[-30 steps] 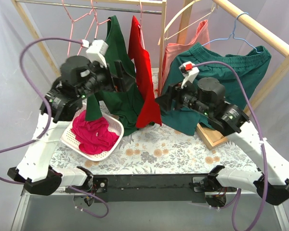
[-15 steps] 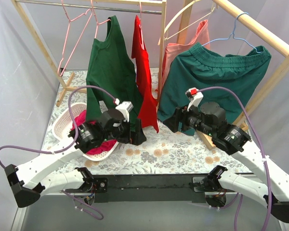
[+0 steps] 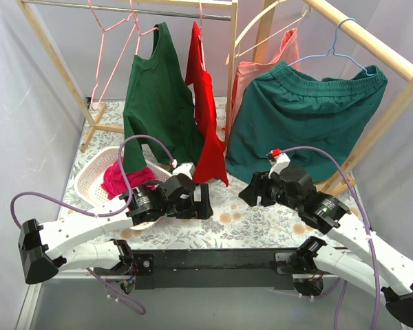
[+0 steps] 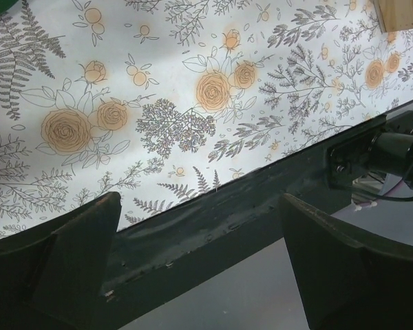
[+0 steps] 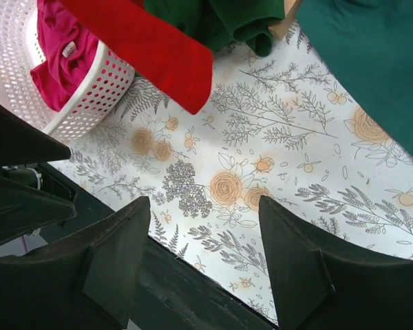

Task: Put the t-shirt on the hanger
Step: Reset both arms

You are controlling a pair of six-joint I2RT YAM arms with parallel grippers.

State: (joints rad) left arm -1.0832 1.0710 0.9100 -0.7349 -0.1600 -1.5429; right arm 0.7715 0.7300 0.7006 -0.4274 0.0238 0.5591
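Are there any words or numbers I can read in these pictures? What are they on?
No words or numbers can be read anywhere.
White tag on the pink cloth in the basket: too small to read.
Tablecloth: only flowers and leaves, no letters.
T-shirt and shorts: plain, no print showing.

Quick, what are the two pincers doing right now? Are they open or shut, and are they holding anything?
Left pincer: open, holding nothing.
Right pincer: open, holding nothing.
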